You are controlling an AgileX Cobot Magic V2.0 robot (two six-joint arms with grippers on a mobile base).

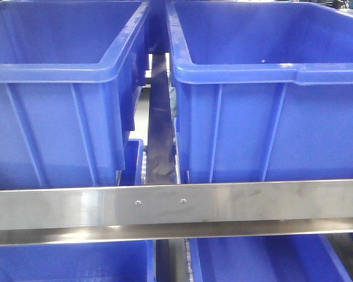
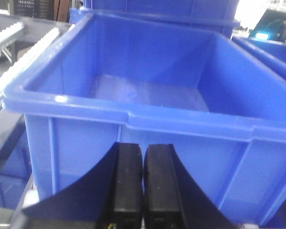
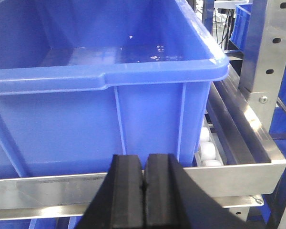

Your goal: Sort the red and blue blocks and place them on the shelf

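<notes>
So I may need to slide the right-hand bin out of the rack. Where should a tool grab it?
Grip the bin's thick rolled front rim from the front, one finger over and one under. The lip overhangs the wall, and the steel rail blocks a lower grip.

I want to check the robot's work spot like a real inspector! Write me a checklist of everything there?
Surface: steel shelf with a front rail and two small screws; white rollers beside the right bin.
Job's things: no red or blue block seen in any view.
Clutter: two big blue bins side by side on the shelf, both look empty; more blue bins on the tier below.
Grippers: left gripper shut, holding nothing, in front of a bin; right gripper shut, holding nothing, at the shelf rail.
Cables: nothing seen.
Surroundings: steel upright post with holes at the right.
</notes>
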